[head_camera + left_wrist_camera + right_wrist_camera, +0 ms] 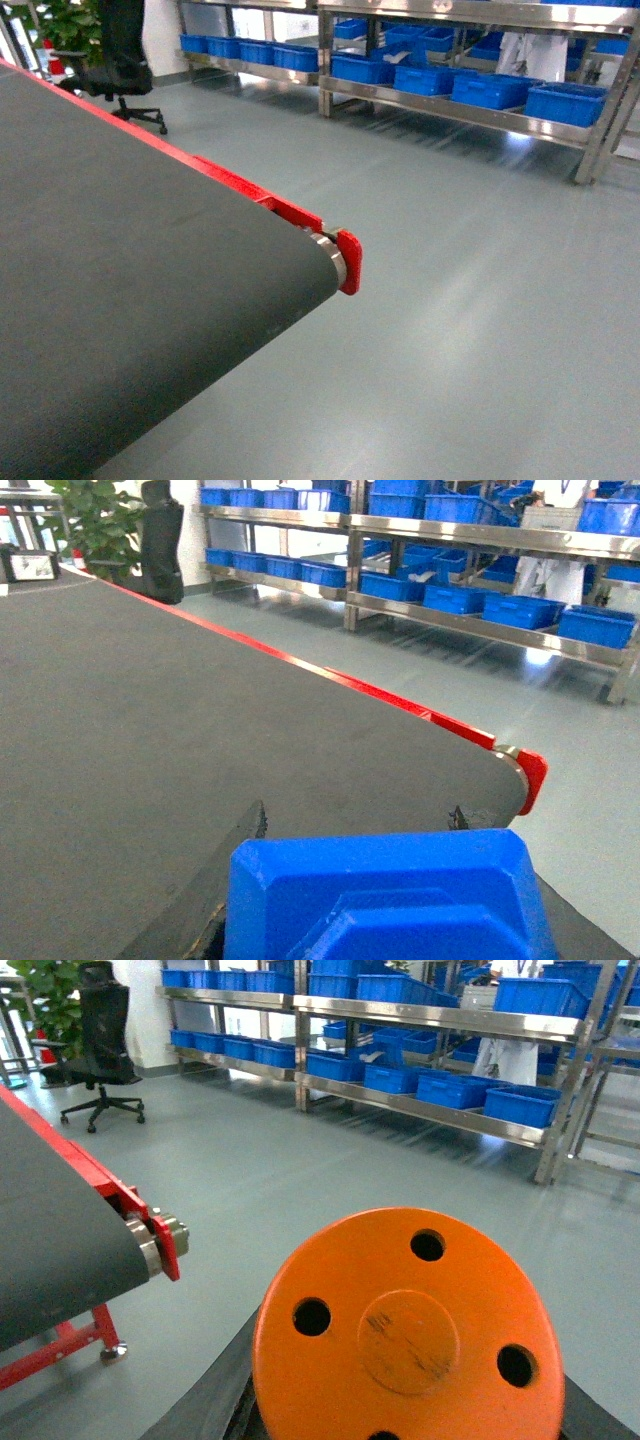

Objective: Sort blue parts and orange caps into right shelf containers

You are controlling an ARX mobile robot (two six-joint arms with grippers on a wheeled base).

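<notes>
In the left wrist view a blue part (385,900), a blocky moulded piece with bevelled edges, fills the bottom. My left gripper (357,822) is shut on it, with its dark fingertips (257,820) showing on either side above the grey belt. An orange cap (405,1330), a round disc with several holes, fills the right wrist view. My right gripper (408,1390) is shut on it, and its dark fingers (205,1400) flank it over the floor. The right shelf containers (565,103) (595,626) (520,1103) are bright blue crates far off on steel racks. Neither gripper shows in the head view.
A grey conveyor belt (120,280) with a red side rail (290,208) ends at a roller (335,258). Grey floor (470,300) lies between it and the steel shelving (450,110). A black office chair (125,70) and a plant (40,990) stand at the back left.
</notes>
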